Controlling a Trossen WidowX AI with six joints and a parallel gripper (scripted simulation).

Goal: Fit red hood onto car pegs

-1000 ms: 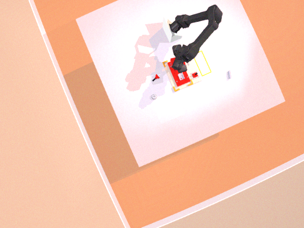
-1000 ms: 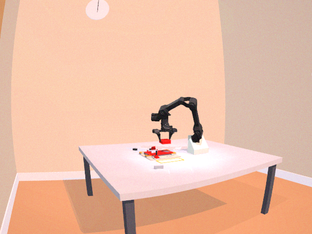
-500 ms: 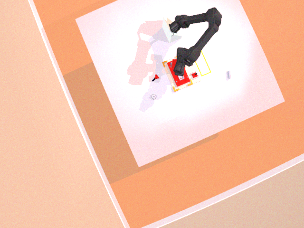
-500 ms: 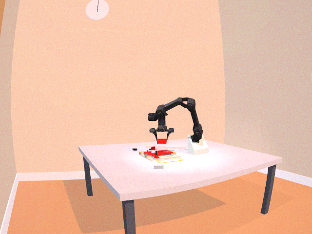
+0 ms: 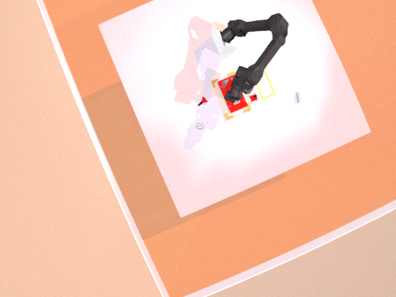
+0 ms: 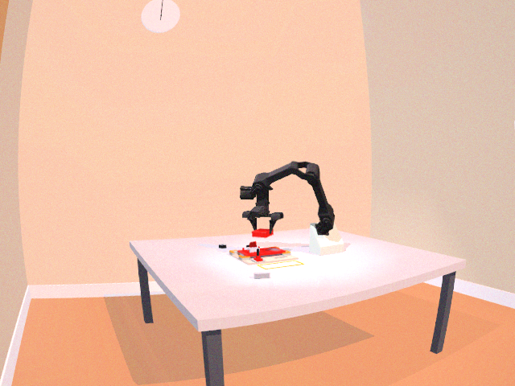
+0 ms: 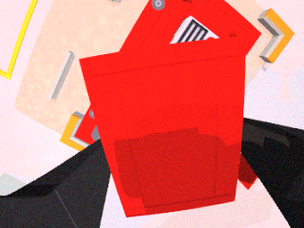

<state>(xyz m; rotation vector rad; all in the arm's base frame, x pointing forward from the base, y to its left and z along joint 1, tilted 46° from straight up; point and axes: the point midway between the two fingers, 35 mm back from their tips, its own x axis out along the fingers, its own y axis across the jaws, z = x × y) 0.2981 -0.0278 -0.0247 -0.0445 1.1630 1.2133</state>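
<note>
"How does the gripper (image 5: 234, 94) (image 6: 262, 231) (image 7: 170, 133) stand?"

"Fairly wide, one black finger on each side of the red hood (image 6: 262, 232) (image 7: 166, 128), clamping it. The hood hangs above the chassis (image 5: 239, 106) (image 6: 265, 252) (image 7: 228, 19), well apart from its deck."

"And the chassis?"

"In its jig (image 5: 221, 99) (image 6: 278, 260) (image 7: 43, 85), a pale board with orange corner brackets. From the wrist, the hood covers much of it."

"Any writing to read?"

"None I can make out. There's a white patch with dark stripes (image 7: 190, 30) on the chassis, but no legible word. The wall clock (image 6: 160, 15) shows a dark hand; I can't read numerals."

"What about the surface?"

"A pale, pinkish table (image 5: 255, 159) (image 6: 332, 282) (image 7: 19, 142), brightly lit around the jig. A yellow outline (image 5: 269, 82) (image 6: 282, 266) (image 7: 23, 35) lies beside the board, and a small grey block (image 5: 297, 98) (image 6: 261, 275) sits farther out."

"And the room?"

"Peach and beige walls (image 5: 47, 159) (image 6: 208, 104), white skirting, and an orange floor (image 5: 255, 239) (image 6: 83, 344) with the table's shadow across it."
</note>
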